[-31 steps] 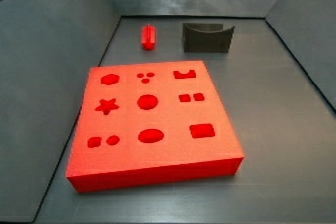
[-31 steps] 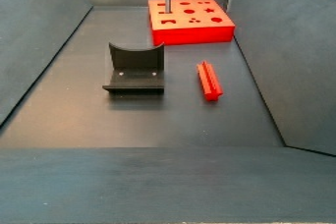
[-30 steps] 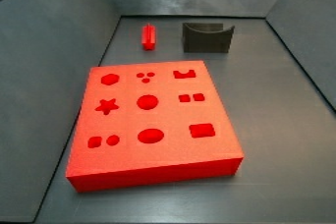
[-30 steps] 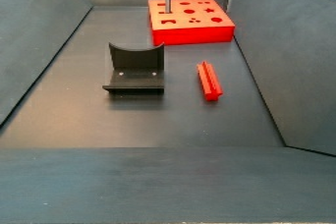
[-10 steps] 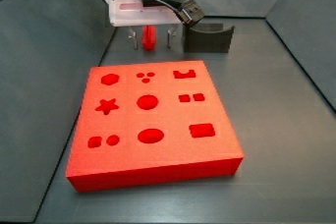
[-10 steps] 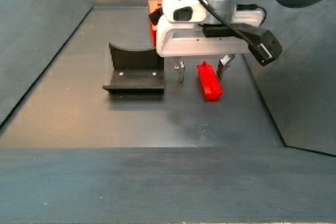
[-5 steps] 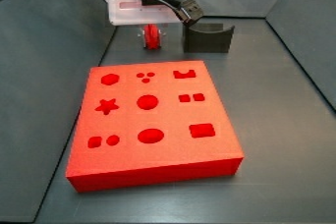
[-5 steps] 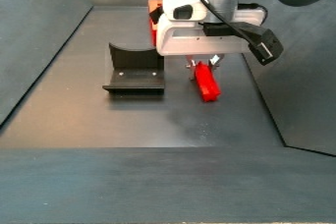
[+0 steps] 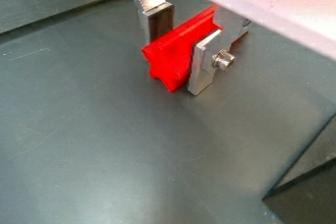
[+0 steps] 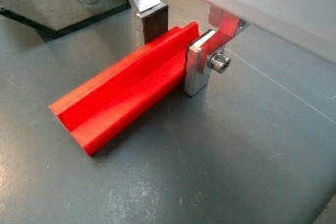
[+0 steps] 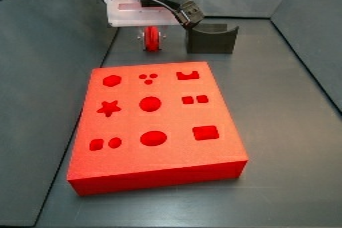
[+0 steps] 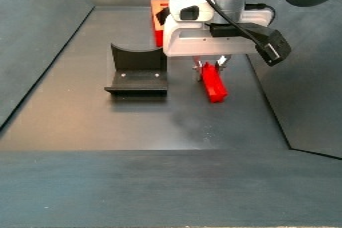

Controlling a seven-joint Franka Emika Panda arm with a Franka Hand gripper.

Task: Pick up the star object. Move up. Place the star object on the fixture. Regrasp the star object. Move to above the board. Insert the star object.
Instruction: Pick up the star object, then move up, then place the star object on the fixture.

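Note:
The star object is a long red bar with a star-shaped cross-section, lying on the dark floor in both side views (image 11: 154, 41) (image 12: 214, 85). My gripper (image 11: 154, 32) (image 12: 209, 64) is down over its far end. In both wrist views the silver fingers stand on either side of the bar (image 9: 175, 49) (image 10: 118, 95), and the gripper (image 9: 178, 63) (image 10: 175, 64) is shut on it. The bar still rests on the floor. The dark fixture (image 11: 211, 38) (image 12: 135, 70) stands beside it. The red board (image 11: 158, 127) has a star-shaped hole (image 11: 110, 108).
Grey walls enclose the floor on all sides. In a side view the board (image 12: 159, 12) is mostly hidden behind the arm. A corner of the fixture (image 10: 53, 2) shows in a wrist view. Bare floor lies between the fixture and the board.
The arm came into view over the star object. Since a second ago the fingers have closed from wide apart onto the bar. The bar has not moved.

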